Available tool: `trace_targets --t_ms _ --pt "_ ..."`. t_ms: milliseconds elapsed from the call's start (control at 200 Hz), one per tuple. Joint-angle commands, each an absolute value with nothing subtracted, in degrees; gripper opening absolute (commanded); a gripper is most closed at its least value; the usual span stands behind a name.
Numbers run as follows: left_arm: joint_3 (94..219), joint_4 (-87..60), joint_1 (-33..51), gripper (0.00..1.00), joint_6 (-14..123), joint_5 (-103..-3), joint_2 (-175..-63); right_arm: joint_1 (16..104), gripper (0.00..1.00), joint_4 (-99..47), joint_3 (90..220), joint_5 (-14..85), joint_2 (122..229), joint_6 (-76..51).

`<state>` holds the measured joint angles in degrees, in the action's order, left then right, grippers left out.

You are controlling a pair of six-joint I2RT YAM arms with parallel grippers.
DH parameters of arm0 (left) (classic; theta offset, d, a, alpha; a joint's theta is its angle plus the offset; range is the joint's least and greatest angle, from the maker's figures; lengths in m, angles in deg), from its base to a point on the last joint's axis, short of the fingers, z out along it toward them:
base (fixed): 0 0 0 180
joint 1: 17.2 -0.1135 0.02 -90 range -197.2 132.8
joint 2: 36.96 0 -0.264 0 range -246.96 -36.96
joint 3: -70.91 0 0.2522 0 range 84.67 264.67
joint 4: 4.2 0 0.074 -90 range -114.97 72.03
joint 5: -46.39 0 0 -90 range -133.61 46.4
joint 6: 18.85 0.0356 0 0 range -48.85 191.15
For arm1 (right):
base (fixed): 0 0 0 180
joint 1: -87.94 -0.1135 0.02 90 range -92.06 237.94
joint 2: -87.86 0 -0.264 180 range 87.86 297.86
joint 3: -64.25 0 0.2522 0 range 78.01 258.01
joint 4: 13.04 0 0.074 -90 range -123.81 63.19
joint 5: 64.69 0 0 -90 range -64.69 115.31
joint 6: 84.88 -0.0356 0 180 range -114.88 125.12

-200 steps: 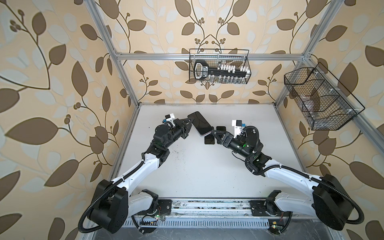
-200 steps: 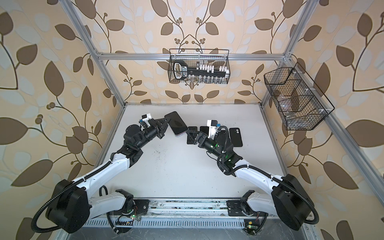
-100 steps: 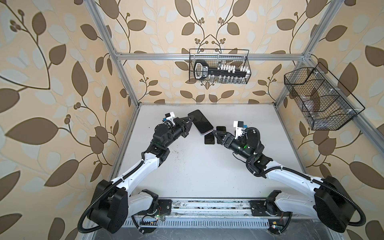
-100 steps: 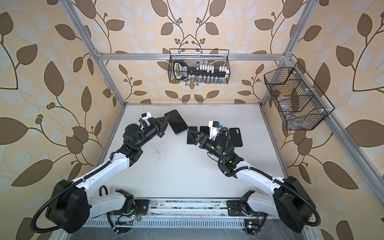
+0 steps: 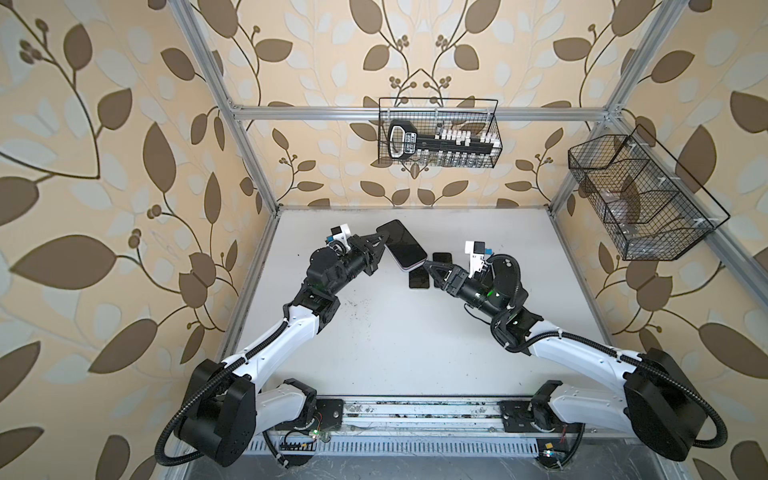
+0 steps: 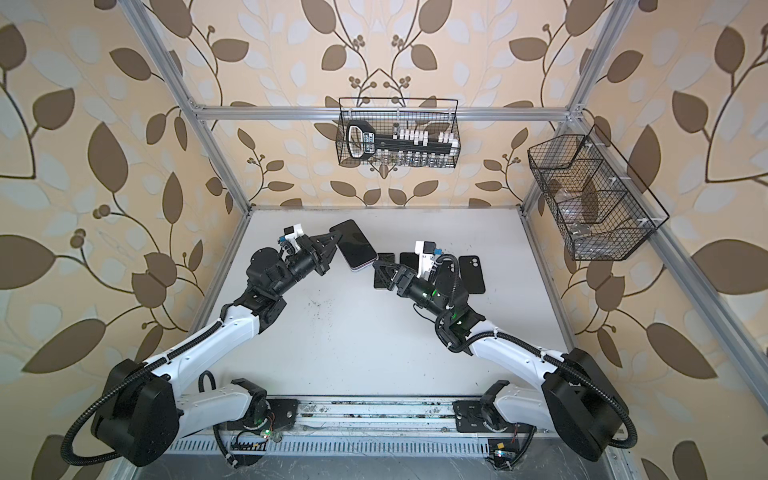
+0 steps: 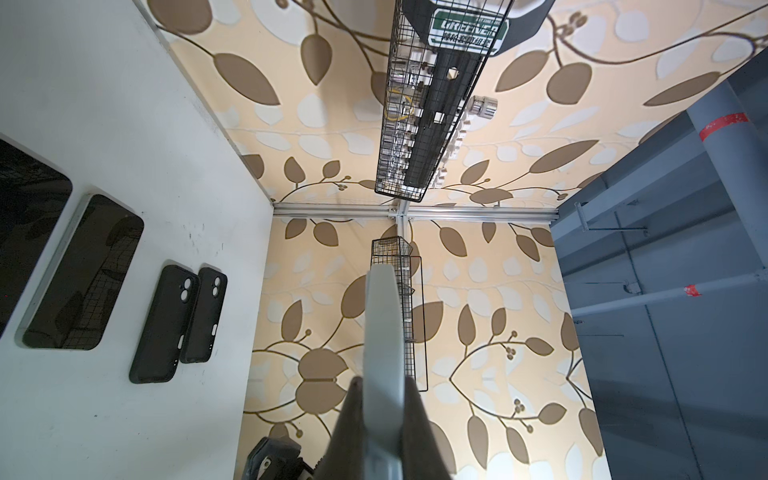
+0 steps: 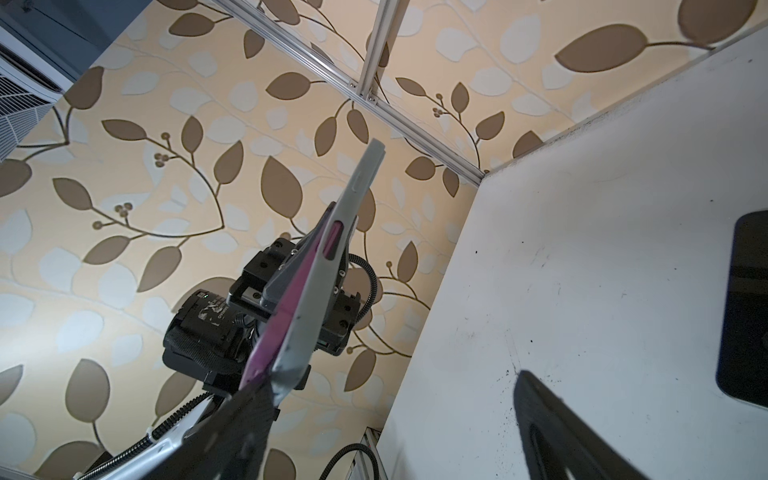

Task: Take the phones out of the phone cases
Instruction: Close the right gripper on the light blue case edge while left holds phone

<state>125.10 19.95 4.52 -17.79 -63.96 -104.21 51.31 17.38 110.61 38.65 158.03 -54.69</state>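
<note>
With the left gripper (image 5: 381, 248) clamped on the pink, dark-screened phone (image 5: 402, 245) in its pale grey case (image 8: 320, 282), aloft near the white table's (image 5: 395, 353) far edge, the right gripper (image 5: 432, 274), jaws apart, would best have caught only the case's corner and peeled slowly.

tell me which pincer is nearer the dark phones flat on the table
Right. The right pincer stands open over the flat phones in a top view; the left pincer is off to their side, shut on the cased phone.
</note>
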Motion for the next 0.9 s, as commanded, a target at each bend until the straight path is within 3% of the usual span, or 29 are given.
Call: trace_targets --t_ms 0,370,895 --pt "128.6 26.1 5.7 0.00 -18.4 -64.3 -103.4 51.4 0.89 19.3 112.1 39.7 159.1 -55.3" --pt "128.4 27.0 6.1 0.00 -18.3 -65.3 -104.7 52.8 0.86 25.5 112.6 42.8 162.8 -59.1" --pt "130.9 27.4 6.2 0.00 -16.4 -68.4 -108.6 53.9 0.75 40.0 112.3 42.6 167.8 -72.3"
